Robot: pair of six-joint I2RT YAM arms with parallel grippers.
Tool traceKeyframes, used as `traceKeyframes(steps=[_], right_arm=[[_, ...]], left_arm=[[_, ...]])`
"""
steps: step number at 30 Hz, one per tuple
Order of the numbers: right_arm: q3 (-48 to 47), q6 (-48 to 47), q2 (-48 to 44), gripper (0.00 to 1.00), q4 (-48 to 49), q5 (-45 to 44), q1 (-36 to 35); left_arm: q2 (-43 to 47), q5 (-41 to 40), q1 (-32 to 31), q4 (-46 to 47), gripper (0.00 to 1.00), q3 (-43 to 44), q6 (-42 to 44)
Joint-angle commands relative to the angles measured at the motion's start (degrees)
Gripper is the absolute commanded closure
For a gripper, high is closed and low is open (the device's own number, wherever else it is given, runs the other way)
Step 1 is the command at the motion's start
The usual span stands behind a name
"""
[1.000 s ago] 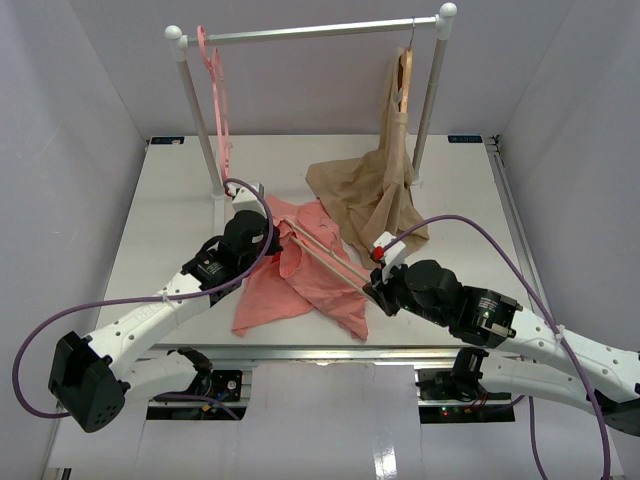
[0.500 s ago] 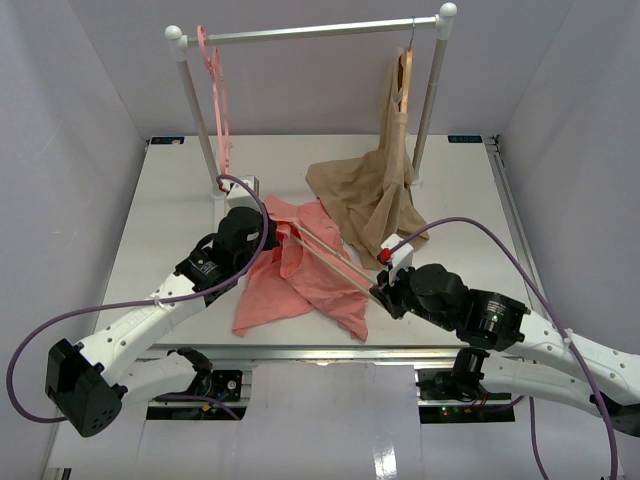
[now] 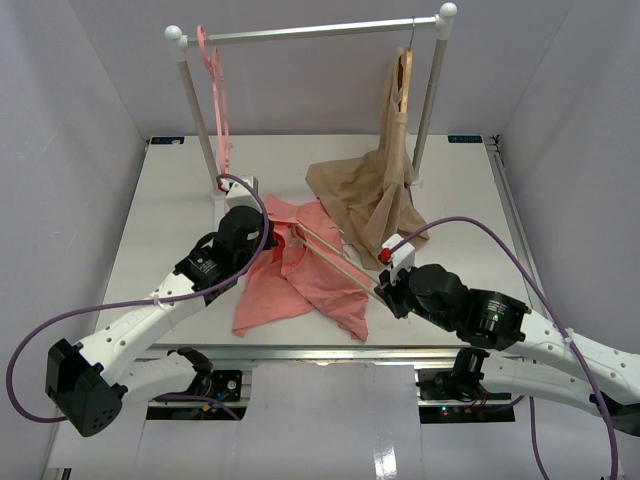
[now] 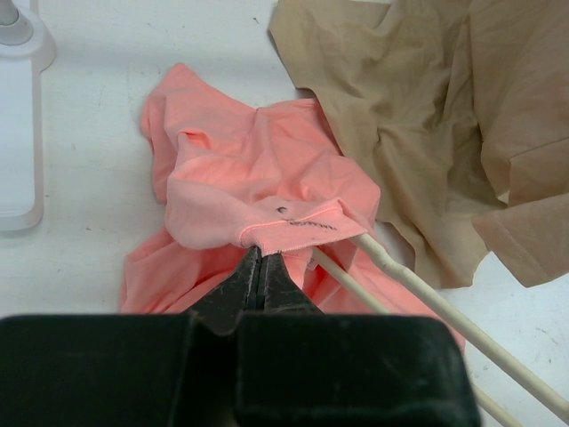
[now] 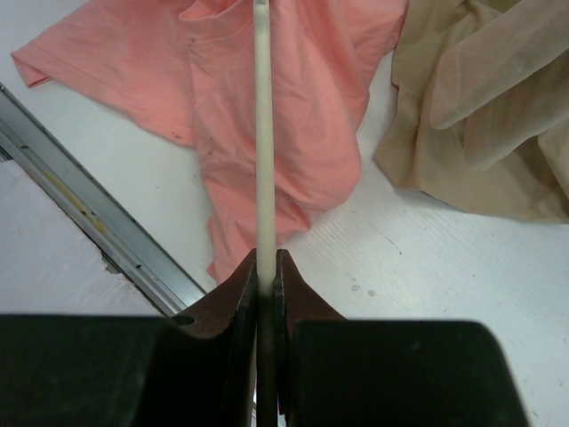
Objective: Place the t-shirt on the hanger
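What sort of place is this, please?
Likely a lab test cell for garment handling: plain walls, a small clothes rail on a white table, plus the left arm and right arm.

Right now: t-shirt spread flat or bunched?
Bunched. The t-shirt lies crumpled, its collar pinched in the left pincer, the hanger poking out from under its fabric.

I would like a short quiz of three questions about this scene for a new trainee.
1. True or false: the right tool is shut on the thin cream-white triangular hanger.
2. What does the left tool pinch? A) the salmon-pink fabric t-shirt B) the pink hanger C) the silver metal rail
3. Which thing hangs on the brown wooden hanger?
Key: 1 true; 2 A; 3 the beige fabric garment.
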State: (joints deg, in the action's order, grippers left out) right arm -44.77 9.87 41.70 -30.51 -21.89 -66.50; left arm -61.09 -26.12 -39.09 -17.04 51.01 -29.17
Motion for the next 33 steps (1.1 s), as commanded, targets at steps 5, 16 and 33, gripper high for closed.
traceKeyframes(steps=[5,16,33], right_arm=[[-4.29,-1.92,0.68,0.92,2.54,-5.26,-0.03],[-5.20,-4.18,2.80,0.92,5.11,-5.56,-0.12],[-1.61,-9.60,0.78,0.92,11.11,10.98,-0.91]], left_arm=[[-0.71,-0.19,0.24,-0.77,1.00,2.84,1.25],[-0.54,-0.82,0.24,-1.02,1.00,3.60,2.10],[-0.85,9.23,0.24,-0.60,1.00,8.13,7.24]])
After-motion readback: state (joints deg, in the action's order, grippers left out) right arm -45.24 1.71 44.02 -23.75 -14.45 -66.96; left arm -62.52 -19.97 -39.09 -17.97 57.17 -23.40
